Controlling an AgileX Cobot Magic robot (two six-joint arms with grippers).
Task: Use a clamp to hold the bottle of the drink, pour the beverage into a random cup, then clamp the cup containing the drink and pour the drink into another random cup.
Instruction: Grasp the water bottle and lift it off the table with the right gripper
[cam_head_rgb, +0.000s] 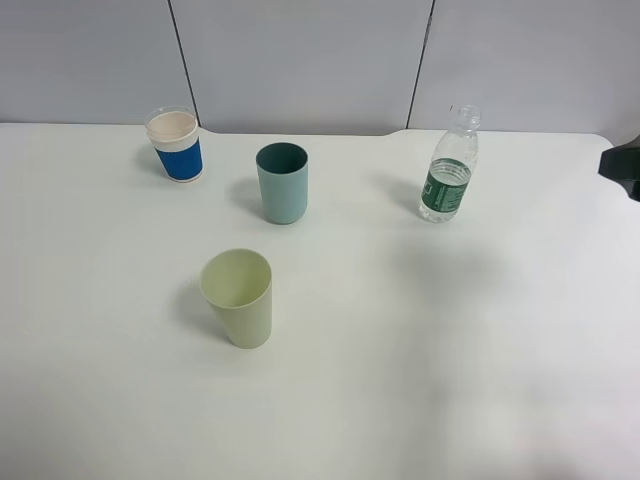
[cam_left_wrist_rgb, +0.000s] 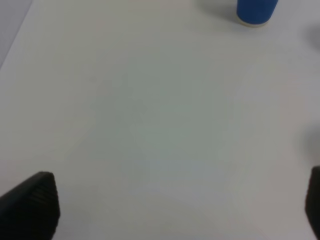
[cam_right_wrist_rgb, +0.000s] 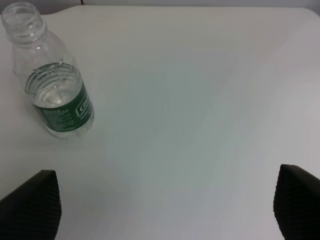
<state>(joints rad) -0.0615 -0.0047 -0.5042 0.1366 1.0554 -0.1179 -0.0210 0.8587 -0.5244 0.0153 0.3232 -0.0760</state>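
Nothing is poured yet: the bottle (cam_head_rgb: 448, 170) stands untouched on the table (cam_head_rgb: 450, 350), well right of the teal cup (cam_head_rgb: 282, 183), long axis vertical and open mouth up, while both arms' jaws stand apart and empty, so gripping and both pours remain.

The paper cup (cam_left_wrist_rgb: 256, 11) is cut off at the left wrist view's edge; only its blue base is shown. The left gripper (cam_left_wrist_rgb: 172, 207) and the right gripper (cam_right_wrist_rgb: 165, 207) are cropped to dark fingertip corners. Print on the label of the bottle (cam_right_wrist_rgb: 56, 97) is not legible.
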